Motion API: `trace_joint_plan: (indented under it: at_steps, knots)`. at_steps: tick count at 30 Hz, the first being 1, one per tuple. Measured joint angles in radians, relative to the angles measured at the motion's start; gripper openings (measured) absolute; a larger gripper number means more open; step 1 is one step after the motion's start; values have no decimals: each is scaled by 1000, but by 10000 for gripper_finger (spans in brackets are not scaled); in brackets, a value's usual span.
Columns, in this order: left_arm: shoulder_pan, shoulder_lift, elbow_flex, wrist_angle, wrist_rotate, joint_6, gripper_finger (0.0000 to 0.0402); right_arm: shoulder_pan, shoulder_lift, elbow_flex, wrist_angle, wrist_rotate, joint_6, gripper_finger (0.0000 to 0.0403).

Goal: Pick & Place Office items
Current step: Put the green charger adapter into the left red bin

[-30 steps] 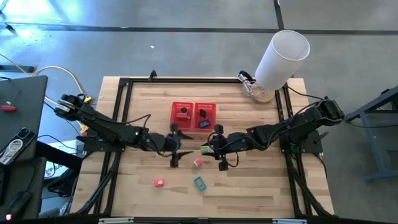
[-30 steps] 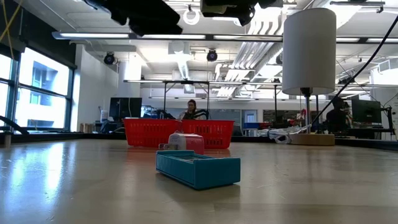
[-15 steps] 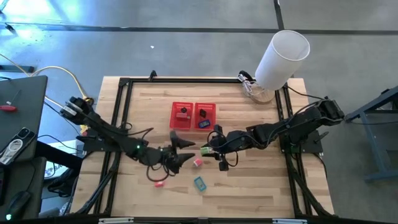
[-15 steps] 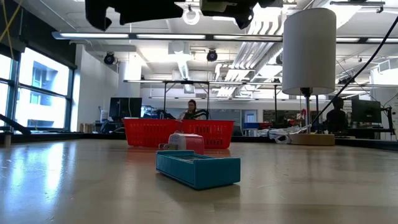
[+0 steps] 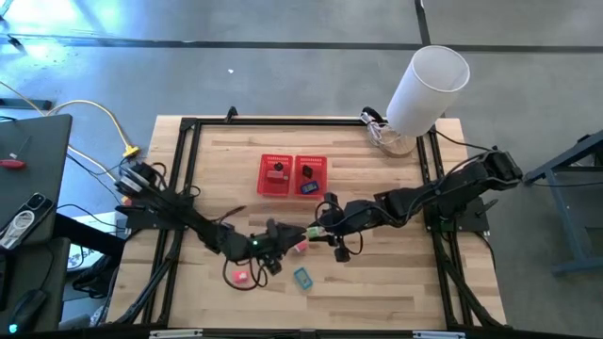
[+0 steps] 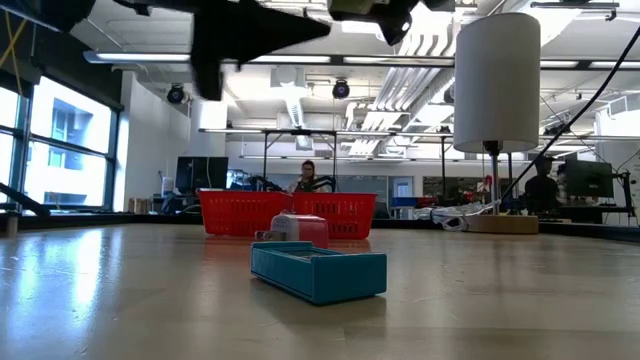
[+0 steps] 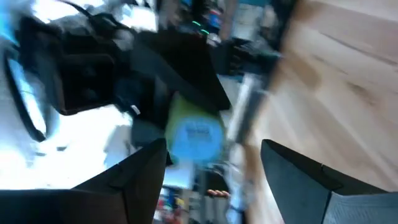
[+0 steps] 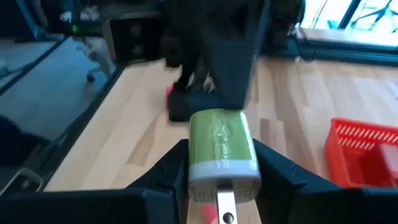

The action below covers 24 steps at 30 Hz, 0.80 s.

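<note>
Holding the green item, the right pincer stays clenched; the left pincer hangs released. Four items sit in the basket; the red-pink, pale pink and teal ones remain on the surface.

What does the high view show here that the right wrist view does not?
Only the high view shows the teal item and the white cylinder. Only the right wrist view shows the right gripper shut on the green item, fingers on both its sides. Both show the red basket and the wooden table.
</note>
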Motion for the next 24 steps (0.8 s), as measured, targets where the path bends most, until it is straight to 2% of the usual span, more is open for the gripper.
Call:
trace_joint_plan:
  at_steps: [5,12,24]
  knots:
    - [3,48,2,168,-11,119,254,-3,0,0,15,3,1,117]
    - [22,55,2,168,75,141,254,-9,0,0,12,1,4,117]
    - [53,55,2,166,107,140,254,-8,0,0,17,-20,4,117]
